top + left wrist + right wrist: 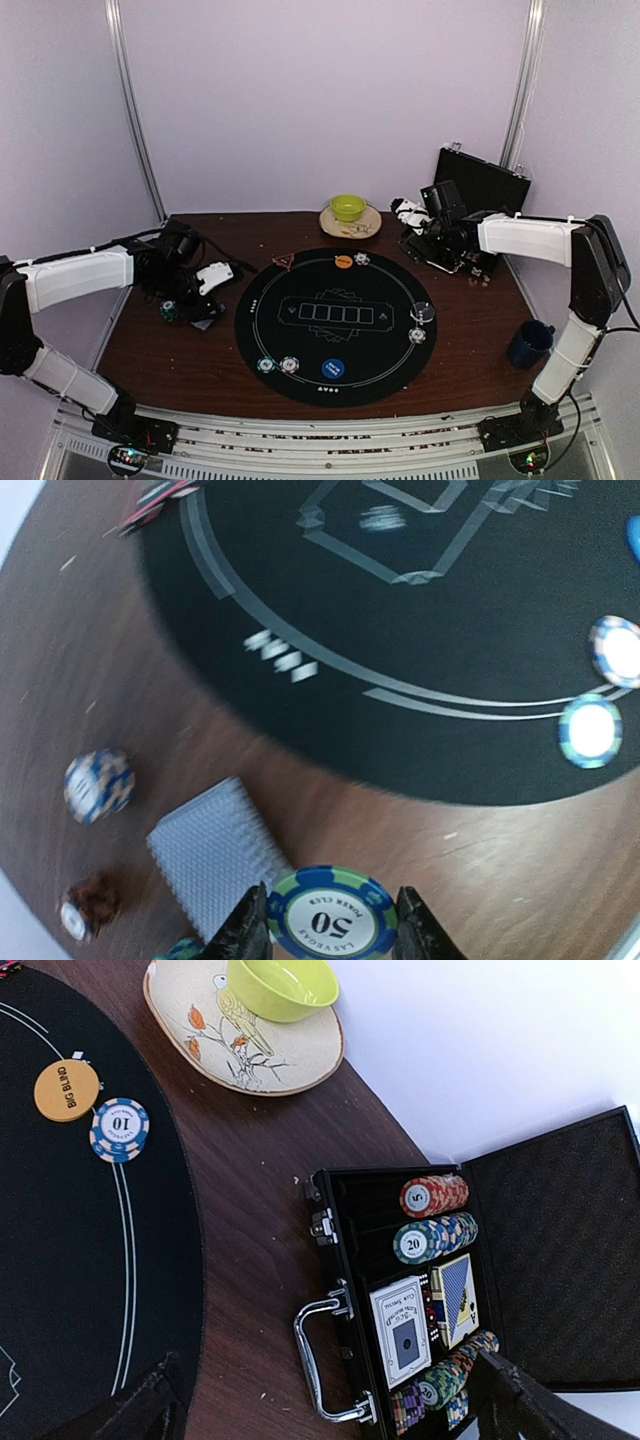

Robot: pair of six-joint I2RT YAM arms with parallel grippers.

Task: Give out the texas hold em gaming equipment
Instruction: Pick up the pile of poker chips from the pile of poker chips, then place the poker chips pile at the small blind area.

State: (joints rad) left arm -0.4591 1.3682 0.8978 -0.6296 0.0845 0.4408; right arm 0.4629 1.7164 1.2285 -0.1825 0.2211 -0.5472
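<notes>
Pinching a blue-and-green chip (328,905) printed "50 POKER CLUB LAS VEGAS", my left gripper (332,925) presses a finger against each side of its edge. I hold it above the brown table (520,880), just off the rim of the black mat (450,680), near a grey-backed card stack (215,850). My right gripper (335,1405) is spread wide over the open black case (570,1250), which holds a red "5" chip row (432,1195), a "20" chip row (432,1240) and boxed decks (403,1330). On the mat, an orange "BIG BLIND" disc (66,1089) lies just beside a "10" chip (119,1129).
</notes>
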